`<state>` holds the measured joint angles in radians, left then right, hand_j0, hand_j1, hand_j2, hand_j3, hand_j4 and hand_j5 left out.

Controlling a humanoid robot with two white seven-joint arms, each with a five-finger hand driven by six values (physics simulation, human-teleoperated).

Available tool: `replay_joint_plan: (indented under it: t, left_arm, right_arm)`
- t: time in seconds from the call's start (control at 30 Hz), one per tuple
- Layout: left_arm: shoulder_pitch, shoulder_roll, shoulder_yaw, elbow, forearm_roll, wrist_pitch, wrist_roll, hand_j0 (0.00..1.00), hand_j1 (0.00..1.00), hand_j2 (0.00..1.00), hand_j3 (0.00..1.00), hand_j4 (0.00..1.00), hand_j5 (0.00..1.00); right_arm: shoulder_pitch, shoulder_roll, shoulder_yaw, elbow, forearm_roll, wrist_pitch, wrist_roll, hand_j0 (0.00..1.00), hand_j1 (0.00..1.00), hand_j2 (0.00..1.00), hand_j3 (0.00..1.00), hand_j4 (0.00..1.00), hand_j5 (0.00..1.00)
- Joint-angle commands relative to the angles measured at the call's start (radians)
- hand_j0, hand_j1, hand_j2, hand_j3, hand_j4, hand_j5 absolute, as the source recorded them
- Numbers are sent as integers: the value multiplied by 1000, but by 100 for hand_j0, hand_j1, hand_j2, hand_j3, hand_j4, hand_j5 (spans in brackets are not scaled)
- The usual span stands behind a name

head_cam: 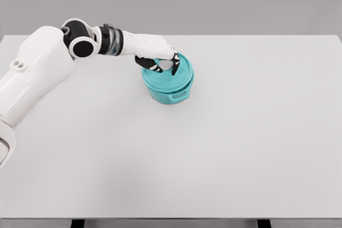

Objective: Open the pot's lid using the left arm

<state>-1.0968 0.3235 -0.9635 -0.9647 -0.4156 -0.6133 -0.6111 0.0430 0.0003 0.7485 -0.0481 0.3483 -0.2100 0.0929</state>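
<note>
— Where's the left hand (160, 60)?
— Over the teal pot (168, 84), fingers curled down at the lid (172, 74), toward the table's (240, 148) far edge.
— Lid lifted?
— No, it's sitting on the pot.

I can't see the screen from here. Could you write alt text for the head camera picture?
A white robot arm reaches in from the left and sets its left hand on top of a teal pot, fingers curled down over the lid, which is still on. The pot stands on a plain white table; no other arm shows.
</note>
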Motion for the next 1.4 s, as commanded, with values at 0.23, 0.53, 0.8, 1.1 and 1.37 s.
replay_joint_plan:
  t: [0.23, 0.53, 0.8, 1.1, 1.37]
  left_arm:
    - [-8, 192, 12, -94, 8, 2, 0, 42, 42, 42, 42, 42, 42]
    - [43, 318, 3, -106, 1, 2, 0, 42, 42, 42, 42, 42, 42]
    - [52, 336, 3, -103, 4, 2, 0, 80, 80, 80, 80, 80, 80]
    - [52, 338, 5, -98, 15, 2, 0, 100, 100, 100, 100, 100, 100]
    - [89, 453, 88, 73, 207, 2, 0, 100, 100, 100, 100, 100, 100]
  right_arm:
    - [0, 0, 0, 1, 0, 0, -1, 100, 100, 100, 100, 100, 100]
    - [0, 0, 0, -1, 0, 0, 1, 100, 100, 100, 100, 100, 100]
    - [0, 0, 0, 1, 0, 0, 1, 100, 100, 100, 100, 100, 100]
    - [0, 0, 0, 1, 0, 0, 1, 100, 100, 100, 100, 100, 100]
    - [0, 0, 0, 1, 0, 0, -1, 100, 100, 100, 100, 100, 100]
